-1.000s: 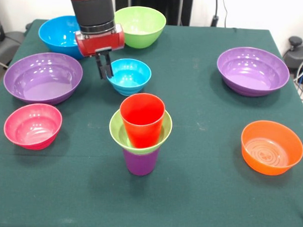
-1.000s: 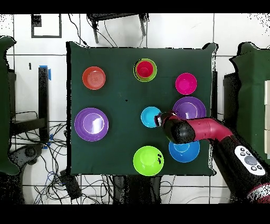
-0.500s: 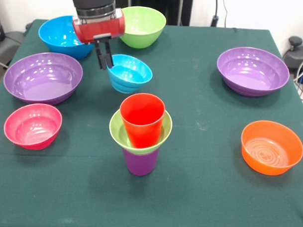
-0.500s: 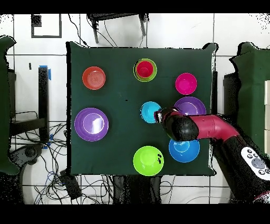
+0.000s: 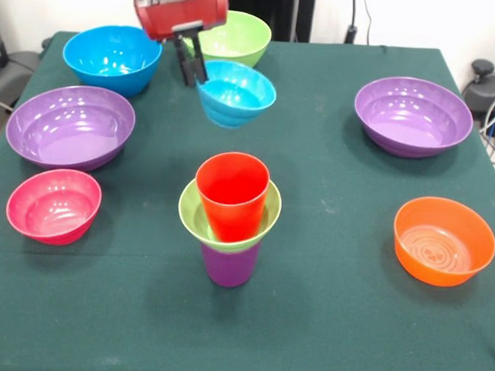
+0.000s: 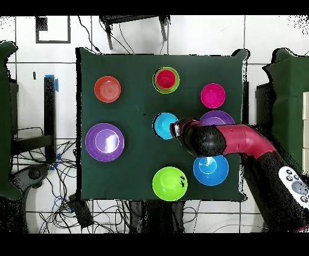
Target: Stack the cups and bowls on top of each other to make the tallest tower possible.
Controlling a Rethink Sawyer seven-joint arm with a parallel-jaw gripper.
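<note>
The black fingers [image 5: 191,63] of the red gripper [image 5: 191,69] are pinching the near rim of the small glossy blue plastic bowl [image 5: 235,92], one finger inside and one outside, so the bowl is hanging tilted and clear of the green bench [image 5: 324,318]; a rim pinch looks like the only hold such a wide, shallow shape is offering. The tower [image 5: 230,217] is standing toward the front of the bench: the ribbed purple plastic cup [image 5: 228,266] at the bottom, the small lime green bowl [image 5: 199,220] seated on it, the solid red cup [image 5: 231,195] nested inside. Compared with a second ago, the blue bowl is riding higher, and overhead it is sitting a little further across the cloth. Six other bowls are lying singly around the edges.
</note>
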